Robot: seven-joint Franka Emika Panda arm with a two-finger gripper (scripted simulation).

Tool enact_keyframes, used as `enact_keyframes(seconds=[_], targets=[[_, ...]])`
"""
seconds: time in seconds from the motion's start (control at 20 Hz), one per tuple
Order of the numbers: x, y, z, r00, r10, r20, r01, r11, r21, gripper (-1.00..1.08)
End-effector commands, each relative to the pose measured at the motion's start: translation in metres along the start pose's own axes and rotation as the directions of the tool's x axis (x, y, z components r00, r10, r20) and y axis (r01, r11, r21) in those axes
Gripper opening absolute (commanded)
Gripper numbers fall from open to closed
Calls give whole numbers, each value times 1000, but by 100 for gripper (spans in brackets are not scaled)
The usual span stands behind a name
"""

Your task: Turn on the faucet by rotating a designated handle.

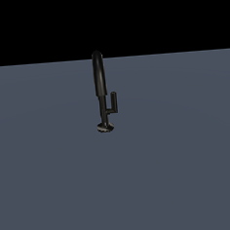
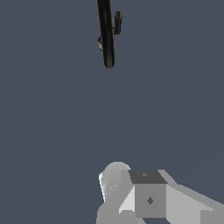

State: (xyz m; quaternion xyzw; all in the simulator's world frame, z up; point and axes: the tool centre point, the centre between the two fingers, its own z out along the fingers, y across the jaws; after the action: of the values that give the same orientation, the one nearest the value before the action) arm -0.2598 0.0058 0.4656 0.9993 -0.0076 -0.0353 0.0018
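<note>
A flat, plain slate-grey floor [image 1: 180, 170] fills the lower three quarters of the exterior view, meeting a black background along a straight horizon in the upper part of the frame. Just above the centre of the frame, the faucet [image 1: 100, 84] stands directly on it, upright, resting on its small round base disc [image 1: 105, 127].

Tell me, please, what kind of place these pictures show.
Most likely a bare simulated test scene, not a real kitchen: a lone black faucet with its handle stands on a flat grey floor under a black void.
</note>
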Motion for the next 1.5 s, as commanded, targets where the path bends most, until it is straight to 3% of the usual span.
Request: enact_keyframes(seconds=[0.0,0.35,0.7,1.05,1.45], targets=[[0,0,0,1000,0,0,0,1000,0,-100],[7,-2,1,1000,14,16,-14,1000,14,-100],[27,-7,3,996,56,65,-59,997,56,-100],[62,-13,8,981,121,153,-140,983,121,-100],[109,-18,19,941,196,277,-255,947,197,-100]])
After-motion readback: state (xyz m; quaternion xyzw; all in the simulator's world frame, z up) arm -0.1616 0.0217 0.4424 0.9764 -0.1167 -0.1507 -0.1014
